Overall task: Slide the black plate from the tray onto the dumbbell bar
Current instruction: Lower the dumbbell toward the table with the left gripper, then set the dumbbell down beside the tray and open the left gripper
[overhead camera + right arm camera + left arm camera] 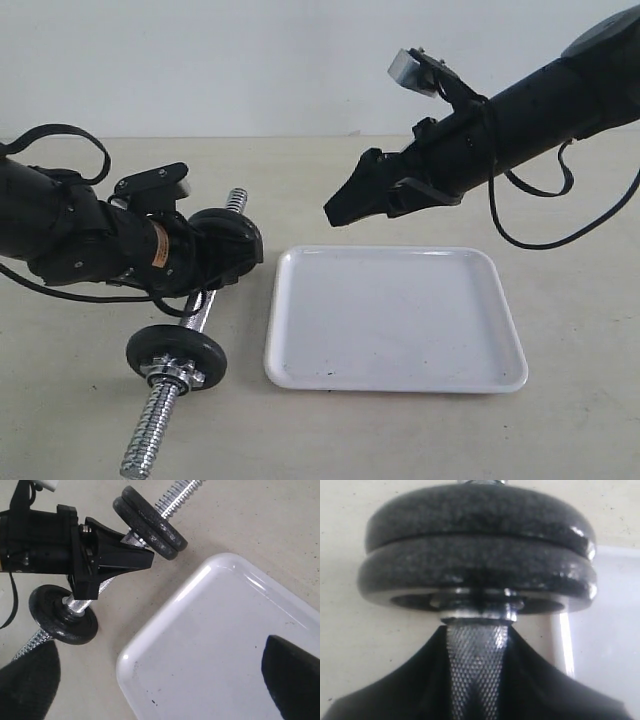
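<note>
My left gripper [477, 647] is shut on the knurled middle of the dumbbell bar [160, 412], holding it just off the table. Right against the fingers, two black discs are stacked on the bar's far end. The outer one is the black plate [480, 520], also visible as the black plate [159, 516] with bare thread beyond it. A disc with a chrome star nut [177, 355] sits on the near end. The white tray [400, 372] shows only dark specks. My right gripper [342, 208] hangs open above the tray's far left corner, holding nothing.
The beige table [80, 420] carries the tray to the right of the bar. A black cable [60, 135] loops over the left arm, and another hangs under the right arm [530, 110]. A pale wall rises behind the table.
</note>
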You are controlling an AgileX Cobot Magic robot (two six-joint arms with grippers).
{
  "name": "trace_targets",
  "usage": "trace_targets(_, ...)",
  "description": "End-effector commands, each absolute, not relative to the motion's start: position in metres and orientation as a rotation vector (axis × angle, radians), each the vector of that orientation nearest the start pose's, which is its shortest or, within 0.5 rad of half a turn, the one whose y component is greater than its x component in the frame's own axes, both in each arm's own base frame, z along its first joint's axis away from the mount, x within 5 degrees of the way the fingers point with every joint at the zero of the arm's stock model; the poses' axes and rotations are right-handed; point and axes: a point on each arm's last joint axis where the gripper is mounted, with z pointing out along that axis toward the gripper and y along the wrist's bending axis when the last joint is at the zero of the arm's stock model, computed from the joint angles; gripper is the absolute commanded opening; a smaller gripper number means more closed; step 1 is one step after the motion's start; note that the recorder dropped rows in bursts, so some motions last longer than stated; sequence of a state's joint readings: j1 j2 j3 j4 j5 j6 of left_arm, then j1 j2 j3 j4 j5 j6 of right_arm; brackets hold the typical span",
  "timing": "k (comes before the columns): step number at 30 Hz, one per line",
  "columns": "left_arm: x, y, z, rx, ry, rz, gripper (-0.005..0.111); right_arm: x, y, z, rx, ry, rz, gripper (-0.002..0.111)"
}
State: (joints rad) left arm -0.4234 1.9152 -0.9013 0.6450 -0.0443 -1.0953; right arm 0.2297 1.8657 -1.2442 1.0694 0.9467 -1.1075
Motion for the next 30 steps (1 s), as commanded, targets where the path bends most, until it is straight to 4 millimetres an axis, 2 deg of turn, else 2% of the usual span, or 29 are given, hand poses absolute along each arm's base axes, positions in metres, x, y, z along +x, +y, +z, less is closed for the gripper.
trace_targets(1, 0.3326, -0.1944, 0.1852, 0.299, 1.941, -1.006, 0.007, 0.3472, 0.1491, 0.2216, -0.881, 2.334, 1.04, 0.105)
trace_targets(4, 0.3326, -0.1954, 0.1861, 0.313, 1.939, -1.011, 0.021, 0.347, 0.1491, 0.2216, -0.882, 2.335, 1.042, 0.105)
trace_targets(6, 0.3327, -0.1953, 0.1862, 0.304, 1.941, -1.016, 0.035, 0.3467, 0.1492, 0.2217, -0.885, 2.335, 1.046, 0.105)
trace_targets(9, 0.3332, -0.1948, 0.1858, 0.283, 1.95, -1.019, 0.05, 0.3465, 0.1493, 0.2217, -0.886, 2.335, 1.048, 0.105)
trace_targets(30, 0.3331, -0.1947, 0.1854, 0.27, 1.959, -1.024, 0.051, 0.3446, 0.1498, 0.2221, -0.901, 2.337, 1.071, 0.105)
